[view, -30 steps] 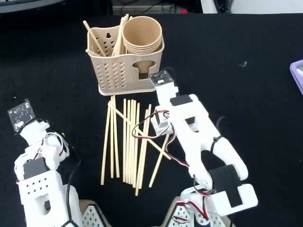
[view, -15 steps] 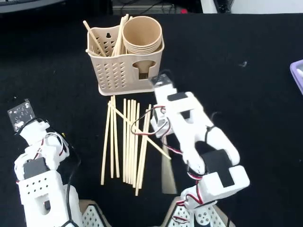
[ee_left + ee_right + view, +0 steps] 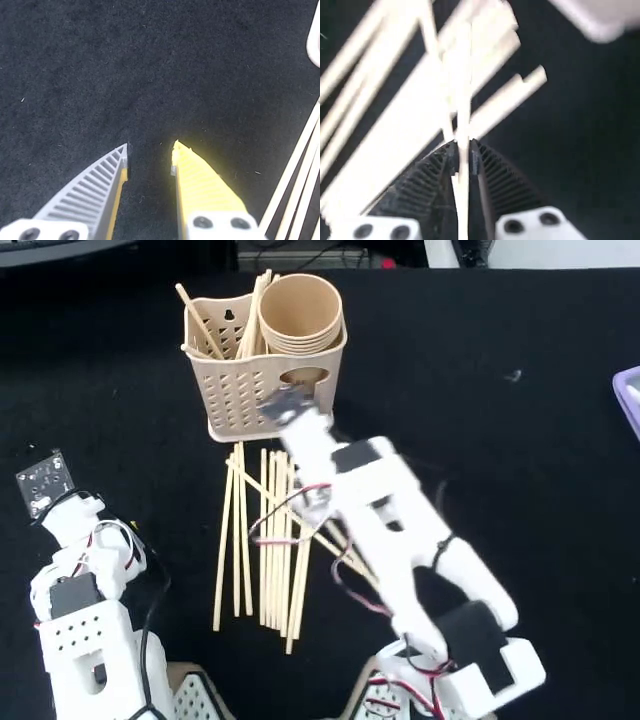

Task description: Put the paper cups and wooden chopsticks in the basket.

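A beige basket (image 3: 240,390) stands at the back of the black cloth. It holds a stack of paper cups (image 3: 300,310) in one compartment and a few wooden chopsticks (image 3: 200,325) in the other. Several loose chopsticks (image 3: 270,540) lie in front of it. My right arm (image 3: 380,510) stretches over the pile towards the basket's front. My right gripper (image 3: 462,147) is shut on one chopstick (image 3: 463,115), above the other sticks. My left gripper (image 3: 150,147) hangs open over bare cloth at the near left, with a few chopsticks (image 3: 295,175) beside it.
The left arm (image 3: 80,590) sits at the near left corner. A purple container's edge (image 3: 628,395) shows at the far right. Open black cloth lies to the right of the basket.
My right arm has swung to the left, from beside the pile to over it and nearer the basket, carrying a chopstick taken from the pile's right side. The left arm has kept still.
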`<state>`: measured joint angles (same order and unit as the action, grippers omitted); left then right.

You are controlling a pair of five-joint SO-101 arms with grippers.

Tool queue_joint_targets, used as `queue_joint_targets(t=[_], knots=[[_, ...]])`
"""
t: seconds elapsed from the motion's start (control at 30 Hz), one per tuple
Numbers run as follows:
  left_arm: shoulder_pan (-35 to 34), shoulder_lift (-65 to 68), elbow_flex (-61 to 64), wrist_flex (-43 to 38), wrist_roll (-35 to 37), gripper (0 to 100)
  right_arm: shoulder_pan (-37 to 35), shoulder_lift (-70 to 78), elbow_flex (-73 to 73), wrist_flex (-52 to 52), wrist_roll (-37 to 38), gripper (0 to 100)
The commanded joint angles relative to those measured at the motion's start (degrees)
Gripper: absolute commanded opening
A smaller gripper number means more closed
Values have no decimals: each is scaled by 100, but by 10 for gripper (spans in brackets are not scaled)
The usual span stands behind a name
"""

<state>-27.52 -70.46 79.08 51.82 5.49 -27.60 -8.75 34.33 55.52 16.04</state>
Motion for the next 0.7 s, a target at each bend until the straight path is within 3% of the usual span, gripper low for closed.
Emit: queue_joint_targets(t=[0.0,0.07,0.23,0.4,0.67], knots=[[-13,-79,-48,-44,62,148,-440,66,-66,-809,35,12],[-40,-79,-48,-44,62,148,-519,435,-171,-923,35,30],[-4,-79,-48,-35,62,148,-571,1182,-725,-281,62,183],[-4,-79,-48,-53,62,148,-571,1499,-1218,457,105,187],[-40,-79,-48,-44,62,148,-536,1991,-1314,519,484,186]])
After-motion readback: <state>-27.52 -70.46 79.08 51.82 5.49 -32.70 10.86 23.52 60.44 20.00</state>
